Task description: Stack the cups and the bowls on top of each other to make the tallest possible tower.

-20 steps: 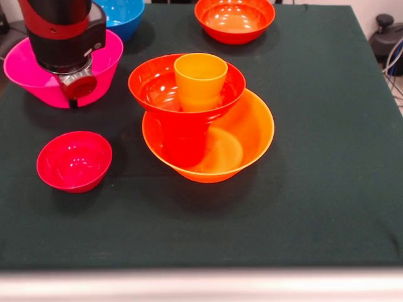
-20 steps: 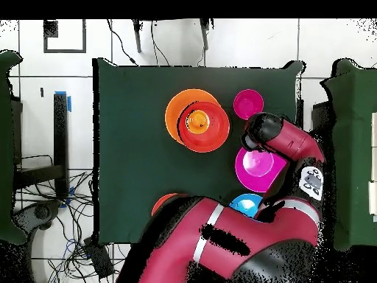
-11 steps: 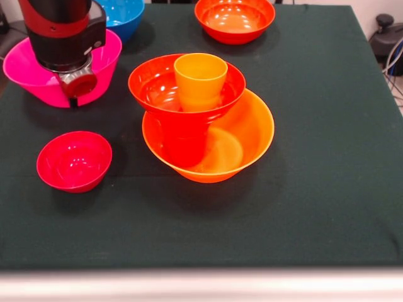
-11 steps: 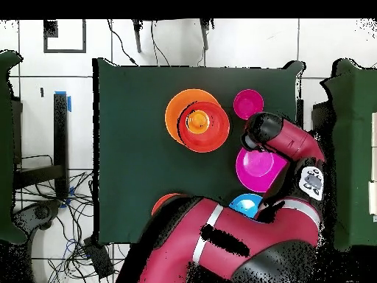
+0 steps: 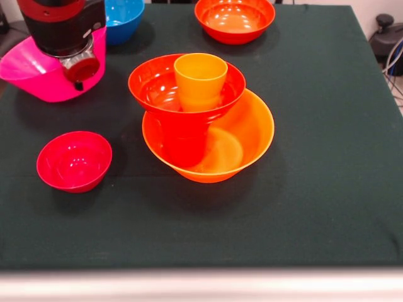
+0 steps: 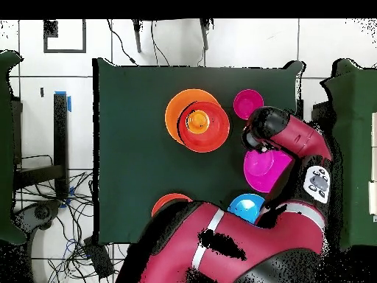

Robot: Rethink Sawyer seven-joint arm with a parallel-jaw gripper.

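Glossy plastic pieces are sitting on a dark green felt-like tablecloth [image 5: 327,157]. The tower [image 5: 204,119] is standing mid-table: a wide orange bowl [image 5: 249,135] is serving as base, a red-orange upright piece, probably a cup [image 5: 184,143], is standing inside it off to one side, a red-orange bowl [image 5: 154,85] is resting on top of that, and an orange cup [image 5: 200,78], tapered and smooth, is sitting upright in that bowl. Overhead, the tower [image 6: 197,120] is reading as concentric orange and red rings.

A small round crimson bowl [image 5: 73,160] is sitting alone near the tower, not touching it. Another orange bowl [image 5: 234,19] is sitting at the cloth's far edge, well apart. A blue bowl [image 5: 123,16] is sitting just behind the pink bowl [image 5: 34,69], which is wide, flared and tilting, with one side of its rim lifted.

The gripper [image 5: 79,69], a black and red cylinder with a silver end and a red disc, is hanging at the pink bowl's rim, overlapping its wall. Fingers are hidden; can't tell how far open it is, but it is actually holding the bowl. Overhead, the arm's end [image 6: 259,131] is covering one edge of the pink bowl [image 6: 263,168].
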